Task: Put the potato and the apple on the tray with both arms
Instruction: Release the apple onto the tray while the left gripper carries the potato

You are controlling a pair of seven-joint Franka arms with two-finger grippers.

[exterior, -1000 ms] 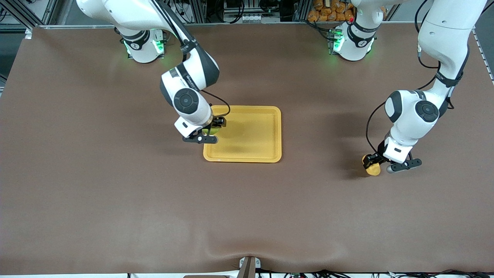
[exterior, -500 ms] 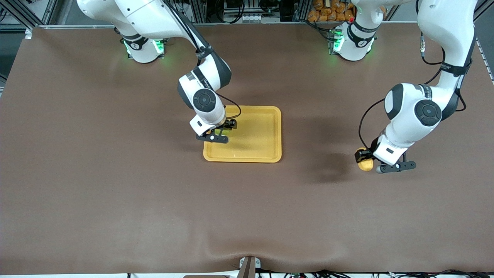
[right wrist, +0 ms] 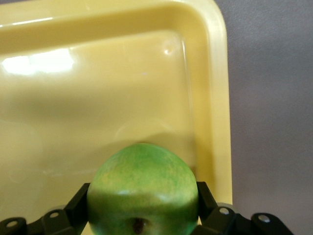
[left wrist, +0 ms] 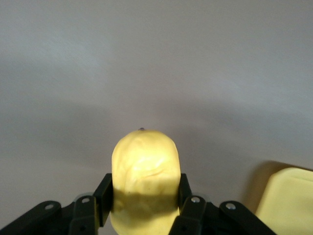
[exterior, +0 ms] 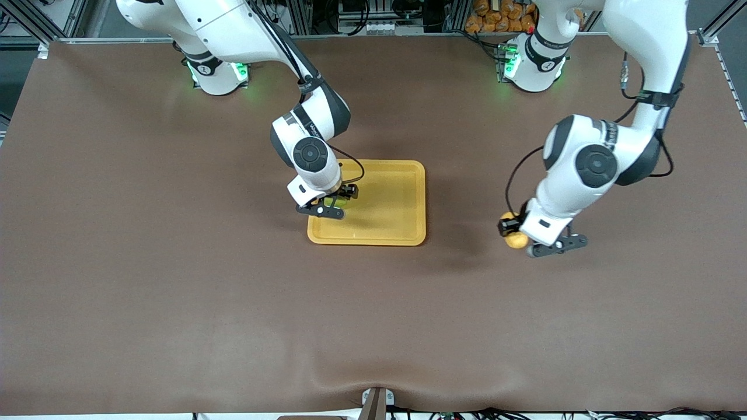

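While the apple sits pinched in the right gripper over the tray at the table's middle, the left gripper clamps the potato. That potato hangs over bare table between the tray and the left arm's end.

We see the tray as smooth yellow plastic with a soft gloss; light glares off its floor and rounded rim. The apple has a smooth green skin with a dull sheen and faint mottling. The potato looks matt, its pale yellow skin faintly creased. The table wears a brown matt covering, cloth-like, with a slight ripple at the edge nearest the front camera. We note black matt plastic on the left gripper and right gripper, with small metal screws, and glossy white shells on the arms.
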